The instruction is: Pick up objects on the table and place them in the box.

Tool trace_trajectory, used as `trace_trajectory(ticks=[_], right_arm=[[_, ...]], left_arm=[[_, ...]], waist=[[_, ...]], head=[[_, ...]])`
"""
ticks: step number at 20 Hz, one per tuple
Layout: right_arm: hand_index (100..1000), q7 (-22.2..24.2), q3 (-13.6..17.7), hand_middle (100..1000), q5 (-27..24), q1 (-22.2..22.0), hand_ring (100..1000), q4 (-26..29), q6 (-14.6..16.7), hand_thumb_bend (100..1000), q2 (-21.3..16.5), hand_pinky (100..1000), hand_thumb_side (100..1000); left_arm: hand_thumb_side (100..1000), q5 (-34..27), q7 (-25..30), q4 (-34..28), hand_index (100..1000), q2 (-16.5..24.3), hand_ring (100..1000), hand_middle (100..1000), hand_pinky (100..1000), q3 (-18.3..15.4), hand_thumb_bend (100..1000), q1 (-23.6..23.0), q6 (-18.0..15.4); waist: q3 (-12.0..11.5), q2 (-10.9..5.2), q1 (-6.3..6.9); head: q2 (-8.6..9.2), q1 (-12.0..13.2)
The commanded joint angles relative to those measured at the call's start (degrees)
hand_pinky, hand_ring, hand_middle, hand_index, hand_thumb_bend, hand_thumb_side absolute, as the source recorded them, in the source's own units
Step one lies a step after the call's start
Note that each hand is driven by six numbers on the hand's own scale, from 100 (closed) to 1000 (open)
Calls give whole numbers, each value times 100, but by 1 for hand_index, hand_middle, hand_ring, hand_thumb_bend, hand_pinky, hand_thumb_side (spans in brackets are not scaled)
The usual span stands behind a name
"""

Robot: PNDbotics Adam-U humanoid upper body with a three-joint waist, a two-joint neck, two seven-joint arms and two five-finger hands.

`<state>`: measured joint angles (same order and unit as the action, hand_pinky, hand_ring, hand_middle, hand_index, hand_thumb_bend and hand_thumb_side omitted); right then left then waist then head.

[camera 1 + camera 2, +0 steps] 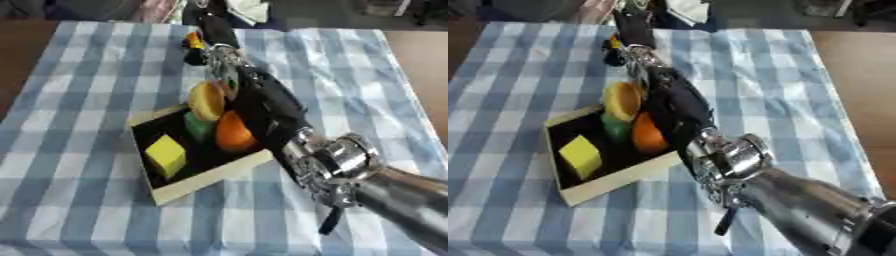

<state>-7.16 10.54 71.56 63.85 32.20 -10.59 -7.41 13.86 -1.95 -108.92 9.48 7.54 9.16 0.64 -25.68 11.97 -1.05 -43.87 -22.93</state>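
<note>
Left eye view. Your right hand (262, 102) came in from the lower right, forearm silver, hand black, lying across the far right corner of the box (210, 176). The box sat on the blue-and-white checked tablecloth (79, 100), cream rim, dark floor. Inside it: a yellow block (165, 156) toward the near left, a green piece (198, 126) in the middle, an orange round object (234, 132) just right of the green one and touching the hand's side. A yellow-orange round object (208, 101) stood tilted at the box's far edge, right against the hand. You could not tell from this view whether the fingers were curled on it or merely beside it. A small black and orange thing (194, 47) showed at the hand's fingertips, beyond the box.

Right eye view. Same layout. The hand (674, 100) again overlapped the box's far corner, with the yellow-orange object beside it; finger state again could not be read. Left hand did not show.
</note>
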Motion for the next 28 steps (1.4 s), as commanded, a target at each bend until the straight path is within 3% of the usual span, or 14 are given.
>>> trace_trajectory(ticks=[1, 5, 6, 7, 10, 13, 16, 21, 26, 28], right_arm=[[990, 228, 1, 982, 68, 163, 876, 36, -110, 100, -160, 878, 421], [971, 434, 6, 960, 220, 144, 872, -31, -274, 100, -225, 869, 381], [934, 489, 6, 909, 258, 137, 857, -53, -309, 100, -234, 855, 268], [903, 547, -1, 866, 299, 130, 841, -73, -336, 100, -239, 844, 215], [727, 579, 0, 694, 431, 117, 757, -41, -382, 100, -242, 808, 207], [550, 249, 60, 526, 496, 111, 683, 124, -397, 100, -231, 778, 198], [457, -174, 109, 449, 355, 114, 639, 278, -300, 100, -220, 763, 200], [443, -474, 52, 435, -113, 204, 632, 466, -4, 100, -213, 767, 208], [445, -348, -183, 437, -465, 413, 634, 741, 497, 100, -273, 772, 225], [444, -202, -337, 436, -717, 513, 636, 895, 833, 100, -308, 772, 233]], left_arm=[[605, 52, 12, -128, 808, -14, 578, 581, 682, -7, 210, 44, -11], [608, 95, 17, -138, 808, -51, 577, 581, 682, -3, 210, 40, -12], [610, 103, 17, -139, 808, -58, 577, 581, 682, -3, 210, 38, -12], [610, 110, 16, -140, 808, -64, 577, 581, 682, -4, 210, 36, -11], [611, 122, 13, -143, 808, -75, 577, 580, 682, -4, 209, 43, -9], [610, 124, 11, -130, 808, -79, 577, 580, 682, -5, 210, 45, -5], [610, 118, -2, -120, 808, -72, 577, 580, 682, -15, 208, 51, -3], [608, 95, -23, -105, 808, -54, 578, 580, 682, -33, 210, 71, -4], [608, 84, -66, -89, 808, -27, 578, 580, 682, -82, 210, 90, 1], [608, 89, -105, -78, 808, -13, 578, 580, 682, -124, 211, 89, 6]], waist=[[-40, 30, -56], [-83, 139, -58], [-86, 159, -56], [-87, 174, -56], [-81, 194, -55], [-66, 179, -61], [-39, 145, -68], [57, 86, -76], [304, 49, -86], [474, 30, -95]], head=[[-25, -70], [-19, -155], [-16, -171], [-11, -179], [-8, -192], [-6, -194], [-2, -191], [-6, -149], [10, -82], [13, 17]])
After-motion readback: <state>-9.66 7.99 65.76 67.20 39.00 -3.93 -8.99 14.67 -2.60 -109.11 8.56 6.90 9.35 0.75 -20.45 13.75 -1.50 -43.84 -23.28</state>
